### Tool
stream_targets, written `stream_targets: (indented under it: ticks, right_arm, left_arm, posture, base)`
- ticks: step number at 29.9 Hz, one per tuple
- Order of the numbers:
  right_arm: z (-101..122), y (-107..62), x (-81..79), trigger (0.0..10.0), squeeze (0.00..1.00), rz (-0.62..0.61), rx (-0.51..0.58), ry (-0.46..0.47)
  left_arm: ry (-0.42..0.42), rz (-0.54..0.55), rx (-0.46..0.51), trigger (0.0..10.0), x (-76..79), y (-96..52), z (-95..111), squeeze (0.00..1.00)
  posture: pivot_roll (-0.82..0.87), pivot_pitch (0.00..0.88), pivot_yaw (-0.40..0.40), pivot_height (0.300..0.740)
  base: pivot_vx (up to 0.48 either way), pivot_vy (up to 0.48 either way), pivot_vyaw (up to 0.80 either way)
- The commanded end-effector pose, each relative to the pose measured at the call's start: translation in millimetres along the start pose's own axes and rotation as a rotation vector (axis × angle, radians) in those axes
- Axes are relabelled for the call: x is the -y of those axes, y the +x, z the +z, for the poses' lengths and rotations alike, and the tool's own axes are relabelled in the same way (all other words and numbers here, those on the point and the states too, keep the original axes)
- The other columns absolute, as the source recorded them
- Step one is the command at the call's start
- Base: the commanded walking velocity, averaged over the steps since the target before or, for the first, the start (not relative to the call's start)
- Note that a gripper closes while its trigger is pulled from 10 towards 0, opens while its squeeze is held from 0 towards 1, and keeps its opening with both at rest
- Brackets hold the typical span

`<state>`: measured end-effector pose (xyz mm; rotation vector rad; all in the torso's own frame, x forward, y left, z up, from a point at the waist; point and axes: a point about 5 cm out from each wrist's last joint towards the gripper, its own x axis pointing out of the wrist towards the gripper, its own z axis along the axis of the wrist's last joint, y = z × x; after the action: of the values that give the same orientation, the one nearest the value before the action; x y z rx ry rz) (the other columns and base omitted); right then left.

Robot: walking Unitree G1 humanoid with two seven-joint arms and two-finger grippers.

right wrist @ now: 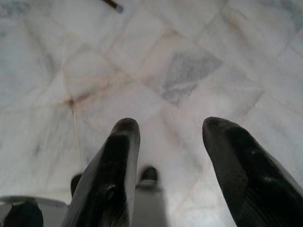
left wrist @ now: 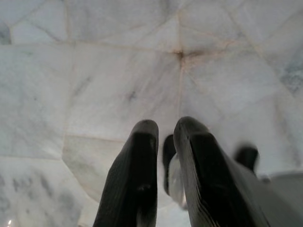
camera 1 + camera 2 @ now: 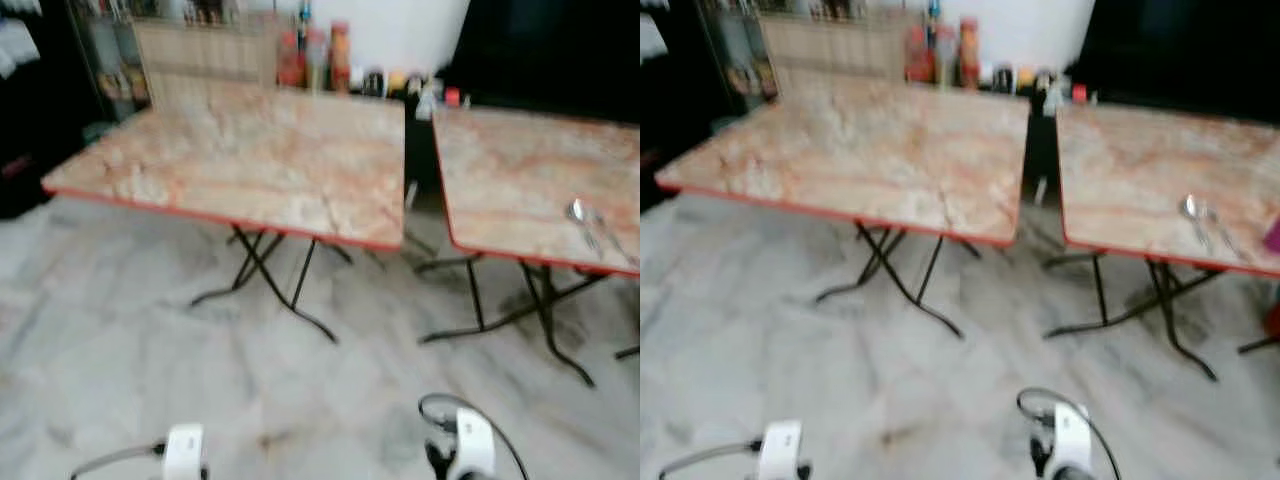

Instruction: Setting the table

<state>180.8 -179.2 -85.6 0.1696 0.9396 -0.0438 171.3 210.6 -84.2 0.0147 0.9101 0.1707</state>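
Note:
Two marble-topped folding tables stand ahead on the tiled floor: the left table [image 3: 250,160] bare, the right table [image 3: 520,180] with a metal spoon [image 3: 583,217] lying near its front edge. Both arms hang low, their white wrists at the lower edge of the eye views. In the left wrist view, my left gripper [image 2: 165,130] points down at the floor, its fingers [image 2: 142,161] almost touching and holding nothing. My right gripper [image 1: 173,127] also faces the floor, open with a wide empty gap.
Black crossed legs [image 3: 265,275] stick out under each table. A narrow gap [image 3: 420,160] separates the tables. Bottles and jars [image 3: 315,55] line the back wall, beside a shelf [image 3: 110,60] at far left. A pink item [image 3: 1272,235] sits at the right table's edge.

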Motion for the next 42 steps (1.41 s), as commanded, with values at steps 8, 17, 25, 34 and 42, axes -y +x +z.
stream_targets:
  ticks: [8,17,25,34,42]
  right_arm:
    - [6.0,-0.3,7.4,10.0,0.00,-0.021,0.018,0.005]
    - [4.9,-0.5,8.6,10.0,0.00,-0.022,0.003,-0.002]
    - [5.1,-0.7,9.6,10.0,0.00,-0.027,0.006,-0.002]
    - [5.8,-0.8,9.5,10.0,0.00,-0.021,0.015,-0.003]
    - [6.1,-0.7,9.8,10.0,0.00,-0.023,0.014,-0.006]
  left_arm:
    - [-0.029,-0.019,0.008,10.0,4.8,1.0,3.8,0.00]
    - [-0.029,-0.021,0.019,10.0,8.5,1.7,7.0,0.00]
    - [-0.024,-0.028,0.029,10.0,10.6,2.1,9.6,0.00]
    - [-0.024,-0.031,0.032,10.0,12.0,2.1,10.4,0.00]
    - [-0.024,-0.037,0.035,10.0,15.5,2.2,11.1,0.00]
  posture:
    - [0.12,0.000,-0.073,0.740]
    - [0.12,0.000,-0.072,0.740]
    - [0.12,0.000,-0.076,0.740]
    - [0.12,0.000,-0.077,0.740]
    - [0.10,0.000,-0.072,0.740]
  base:
    - [0.000,0.000,0.00]
    - [0.362,0.000,-0.11]
    - [0.414,0.000,-0.16]
    - [0.432,0.000,0.00]
    - [0.438,0.000,0.00]
